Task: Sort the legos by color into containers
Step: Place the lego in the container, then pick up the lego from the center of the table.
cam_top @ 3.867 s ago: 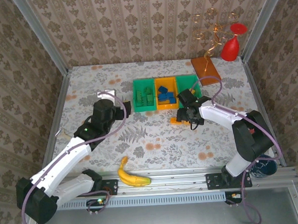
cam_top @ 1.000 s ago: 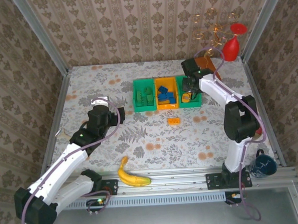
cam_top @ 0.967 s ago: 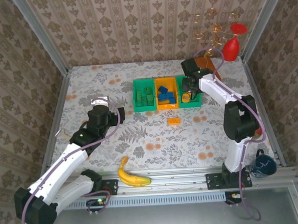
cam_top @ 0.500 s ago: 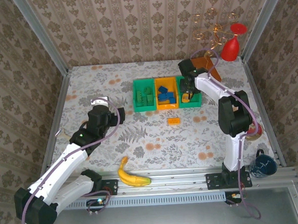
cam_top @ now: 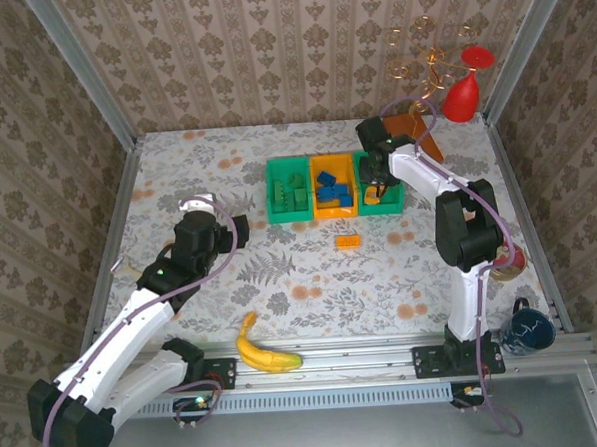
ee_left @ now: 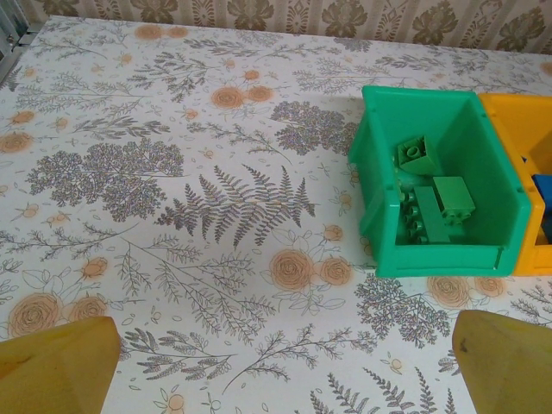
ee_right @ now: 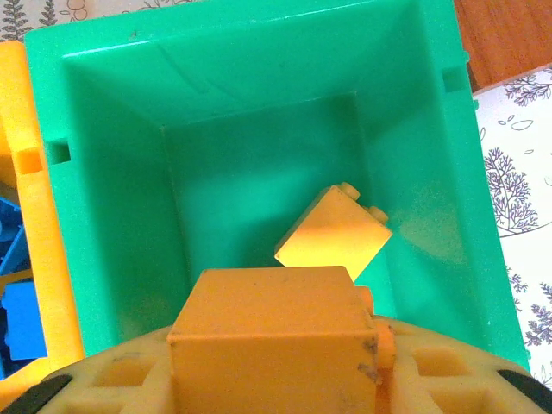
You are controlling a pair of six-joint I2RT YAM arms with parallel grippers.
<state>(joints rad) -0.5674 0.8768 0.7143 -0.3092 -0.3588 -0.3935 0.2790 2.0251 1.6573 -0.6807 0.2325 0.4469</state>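
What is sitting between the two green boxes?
From the top camera, an orange box holding blue bricks sits between the left green box and the right green box.

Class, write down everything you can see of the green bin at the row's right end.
The right green bin is an open-top rectangular box of glossy green plastic, walls sloping in to a flat floor, a small notch in each side rim. It stands upright on the floral table, one side wall against the orange bin. A tilted orange brick lies inside. The right gripper holds a second orange brick above it.
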